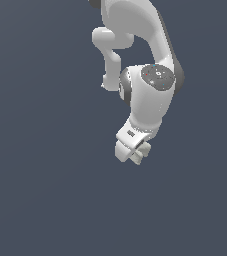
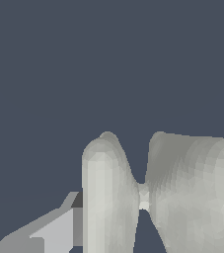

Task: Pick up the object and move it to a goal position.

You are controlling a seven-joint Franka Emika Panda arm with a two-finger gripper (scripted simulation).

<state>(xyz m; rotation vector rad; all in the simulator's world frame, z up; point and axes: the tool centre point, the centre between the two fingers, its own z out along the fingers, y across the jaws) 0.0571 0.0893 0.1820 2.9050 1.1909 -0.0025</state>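
Exterior view: I see the white arm (image 1: 152,95) bent down from the top of the picture against a plain dark blue-grey ground, with no edge or corner showing that would let me place anything on it. The hand (image 1: 135,154) hangs at the arm's lower end, tipped a little toward the exterior view's left. Something pale sits between its fingertips there, but it blends with the hand's own white and I cannot make out its shape from this side.

On the wrist view I get it much closer. The object (image 2: 155,192) fills the lower half of the picture: an off-white, matte spool with two broad end plates narrowing to a thin waist between them. One grey finger (image 2: 54,230) shows at the lower corner, lying against the outer face of the nearer end plate. The other finger is hidden behind the spool. From that contact I read the hand as pinching the object, lifted clear of the ground.
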